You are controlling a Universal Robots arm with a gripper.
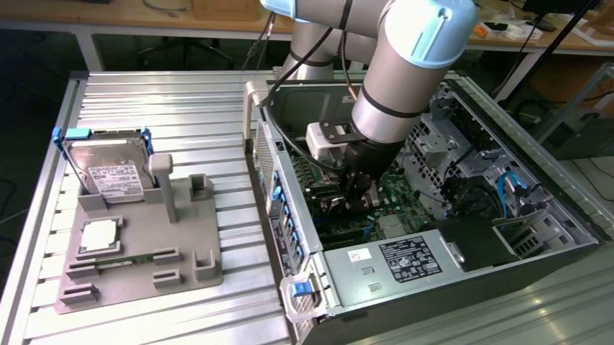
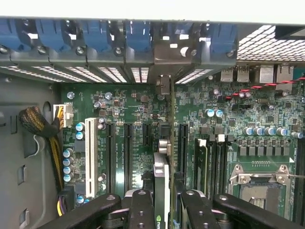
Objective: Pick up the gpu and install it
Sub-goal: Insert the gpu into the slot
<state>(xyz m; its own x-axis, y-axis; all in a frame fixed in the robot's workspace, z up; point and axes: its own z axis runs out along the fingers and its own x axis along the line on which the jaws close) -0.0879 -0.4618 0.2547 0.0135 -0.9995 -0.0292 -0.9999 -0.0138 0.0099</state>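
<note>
On the ribbed aluminium table (image 1: pixel 144 97), at the exterior view's right, I have an open computer case (image 1: pixel 537 237) lying on its side with the motherboard (image 1: pixel 398 194) facing up. My arm reaches down into it, and the gripper (image 1: pixel 357 188) sits low over the board, near the case's rear wall.

In the wrist view, the gripper (image 2: pixel 162 198) has its black fingers (image 2: pixel 140 210) closed on the gpu (image 2: pixel 162 176), which stands on edge between them, a thin card seen from above. Its far end runs toward the slot brackets with blue latches (image 2: pixel 138 36) on the rear wall. The card stands over the green motherboard (image 2: pixel 138 109) among the dark expansion slots, beside a white slot (image 2: pixel 89 150); I can't tell whether it is seated in a slot. A braided cable bundle (image 2: pixel 38 124) lies off to one side, and the CPU socket (image 2: pixel 259 179) to the other.

At the exterior view's left, a grey parts holder (image 1: pixel 144 251) rests on the table, well apart from the arm. A silver hard drive (image 1: pixel 111 169) with a white label stands in it in a blue frame, and a processor chip (image 1: pixel 100 236) lies flat nearer me. The case's power supply (image 1: pixel 408 259) shows its label at the near end. Beyond the table I see workbenches (image 1: pixel 115 18) and a dark floor.
</note>
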